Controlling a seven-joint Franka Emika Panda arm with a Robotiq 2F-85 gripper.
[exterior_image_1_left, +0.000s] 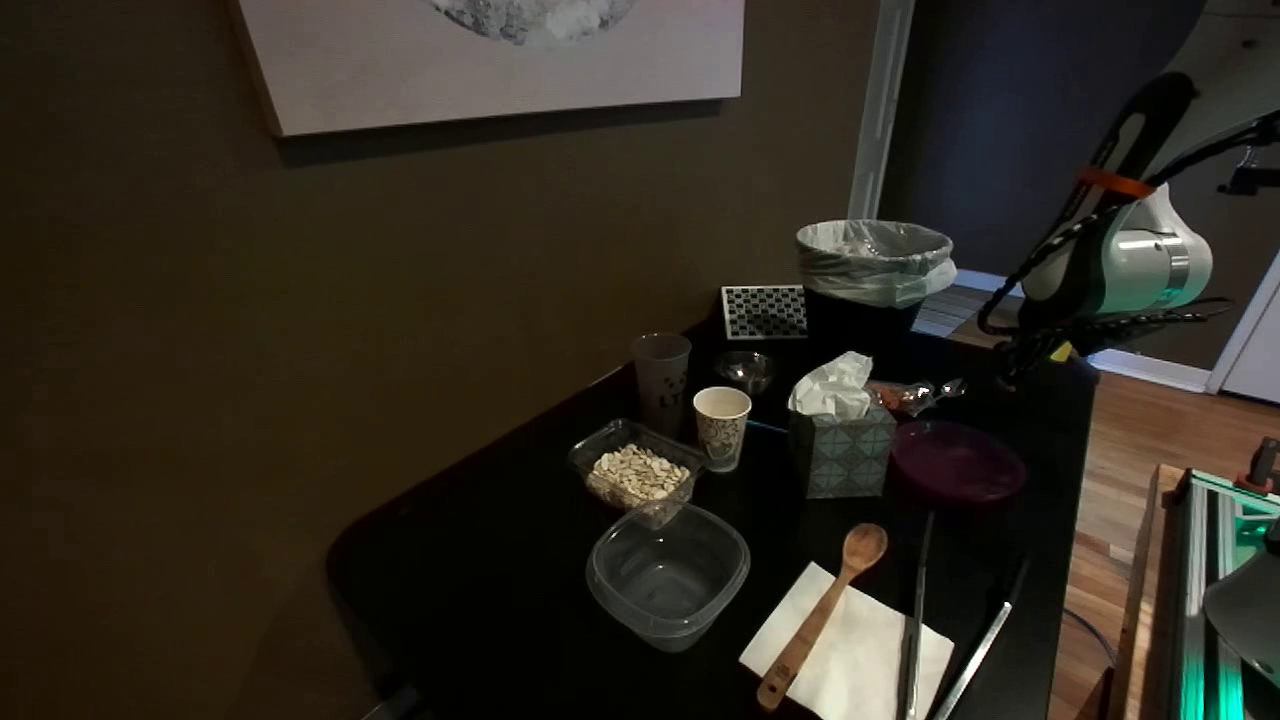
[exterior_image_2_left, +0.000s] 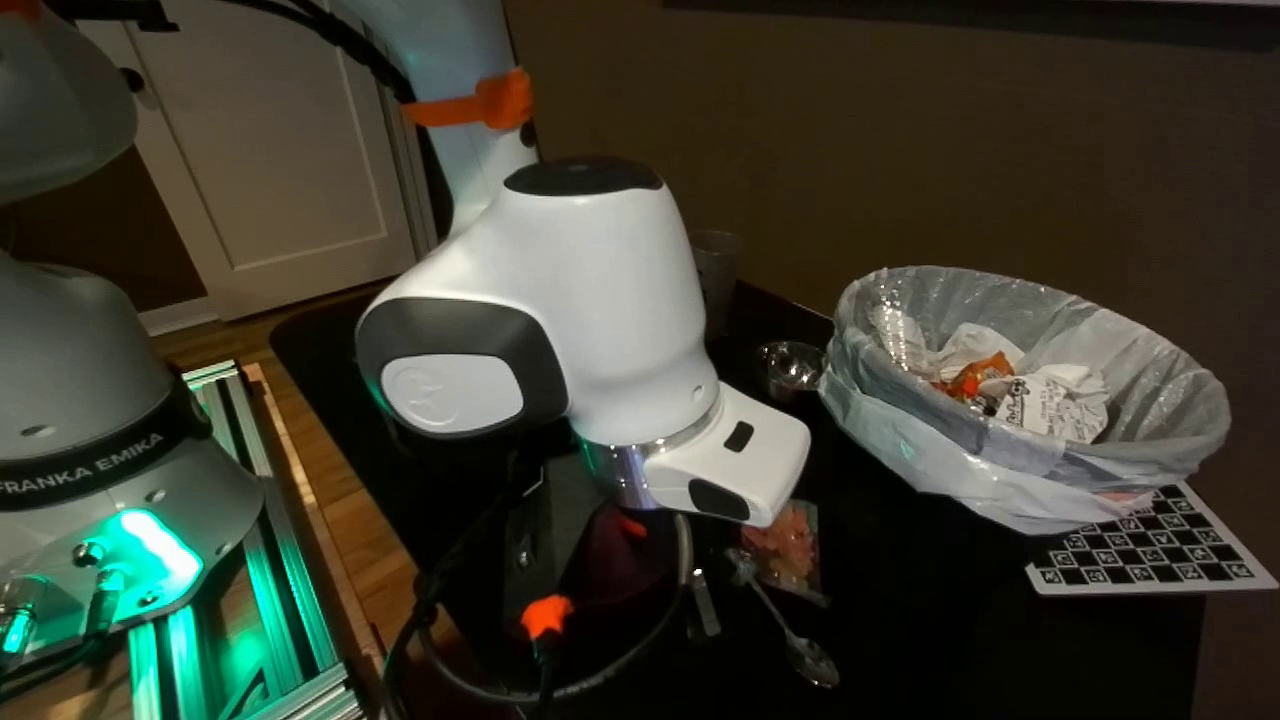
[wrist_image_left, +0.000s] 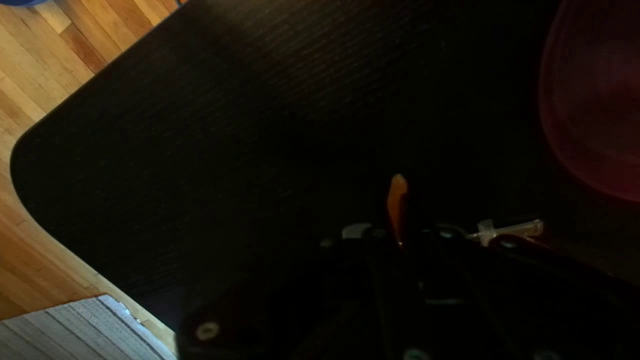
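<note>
My dark gripper (wrist_image_left: 407, 220) is low in the wrist view, over the black table (wrist_image_left: 200, 125). Its fingers lie close together, but the picture is too dark to show whether they meet. A small orange piece (wrist_image_left: 397, 200) shows at the fingertips; I cannot tell whether it is held or part of a finger. In an exterior view the gripper (exterior_image_1_left: 1015, 365) hangs near the table's far end, beyond a magenta round dish or lid (exterior_image_1_left: 957, 462). The dish also shows in the wrist view (wrist_image_left: 600, 100). A clear packet with orange contents (exterior_image_2_left: 785, 545) and a shiny spoon (exterior_image_2_left: 812, 660) lie nearby.
A lined trash bin (exterior_image_1_left: 875, 265) stands at the far end, beside a checkered board (exterior_image_1_left: 765, 312). On the table are a tissue box (exterior_image_1_left: 845, 455), a paper cup (exterior_image_1_left: 722, 430), an oat tub (exterior_image_1_left: 638, 475), a clear container (exterior_image_1_left: 668, 575), and a wooden spoon (exterior_image_1_left: 820, 610) on a napkin.
</note>
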